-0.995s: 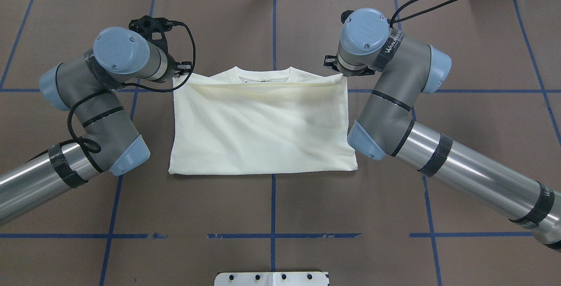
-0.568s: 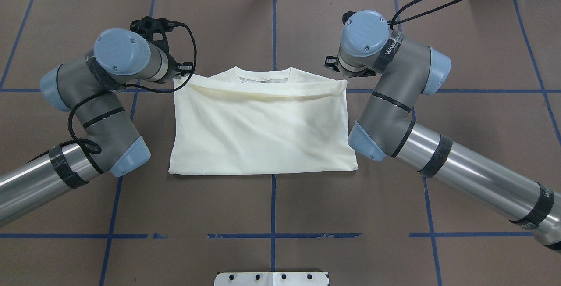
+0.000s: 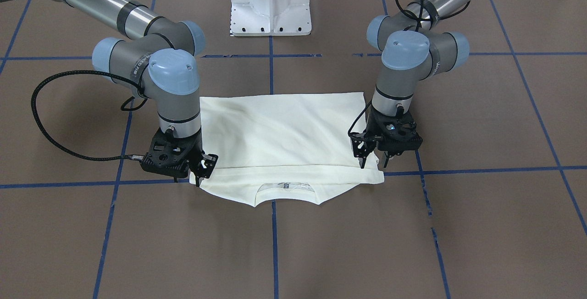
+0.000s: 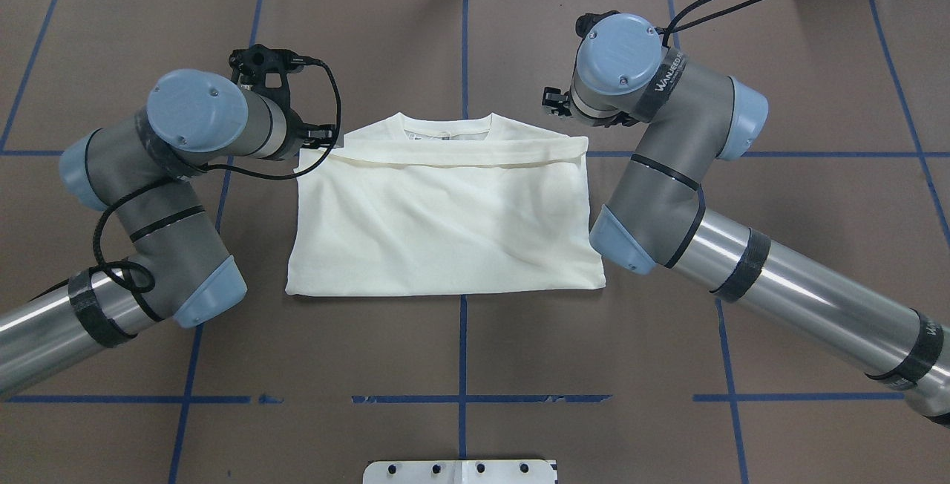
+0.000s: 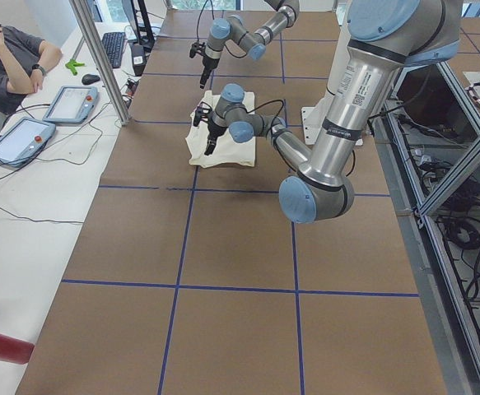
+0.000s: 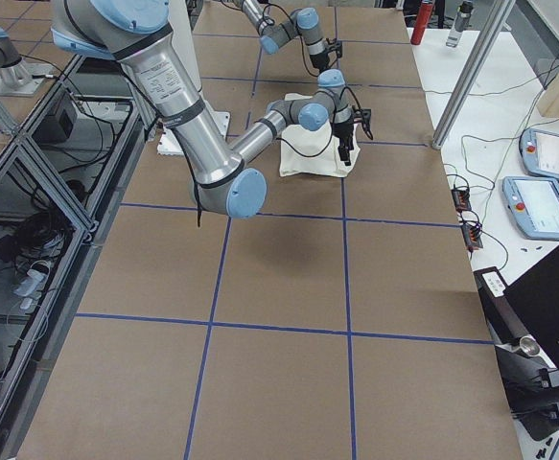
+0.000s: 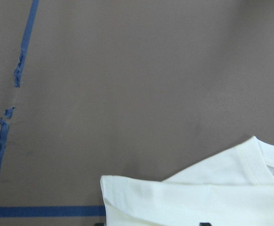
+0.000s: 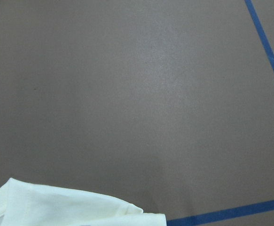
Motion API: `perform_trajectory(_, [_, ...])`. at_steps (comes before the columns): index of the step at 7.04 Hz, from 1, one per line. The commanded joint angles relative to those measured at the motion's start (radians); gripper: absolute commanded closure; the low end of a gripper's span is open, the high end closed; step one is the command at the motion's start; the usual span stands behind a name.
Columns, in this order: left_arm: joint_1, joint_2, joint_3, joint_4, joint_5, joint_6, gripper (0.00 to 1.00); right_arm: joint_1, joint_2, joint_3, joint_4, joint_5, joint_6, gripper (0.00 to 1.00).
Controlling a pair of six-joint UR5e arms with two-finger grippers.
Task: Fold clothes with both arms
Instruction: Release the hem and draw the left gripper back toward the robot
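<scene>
The cream T-shirt lies folded in half on the brown table, plain side up, its collar toward the far edge in the overhead view. The folded-over edge rests just short of the collar. My left gripper hangs open just above the shirt's far corner on its side, and the overhead view shows only a bit of it. My right gripper is open by the other far corner and holds nothing, partly hidden under its wrist from above. Both wrist views show a free shirt corner.
The white pedestal base stands at the robot's side of the table. Blue tape lines grid the brown table cover. An operator and tablets are at a side bench beyond the table.
The folded edge, first held taut between both grippers, has sagged and dropped onto the shirt. Both grippers have let go and lifted a little, the left also moving back toward the robot's side.
</scene>
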Motion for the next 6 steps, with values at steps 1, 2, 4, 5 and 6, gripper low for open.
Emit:
perform_trajectory(1, [0.124, 0.161, -0.097, -0.167, 0.016, -0.125, 0.0, 0.001, -0.037, 0.068, 0.0, 0.009, -0.003, 0.0])
perform_trajectory(2, [0.172, 0.199, -0.097, -0.225, 0.077, -0.188, 0.15, 0.002, -0.037, 0.069, 0.0, 0.009, -0.003, 0.0])
perform_trajectory(4, [0.192, 0.221, -0.098, -0.237, 0.086, -0.229, 0.3, 0.002, -0.037, 0.07, 0.0, 0.008, -0.003, 0.0])
perform_trajectory(5, [0.197, 0.232, -0.098, -0.238, 0.086, -0.229, 0.32, 0.002, -0.037, 0.071, 0.0, 0.008, -0.003, 0.0])
perform_trajectory(6, [0.204, 0.235, -0.098, -0.238, 0.086, -0.23, 0.33, 0.002, -0.039, 0.07, 0.0, 0.008, -0.003, 0.0])
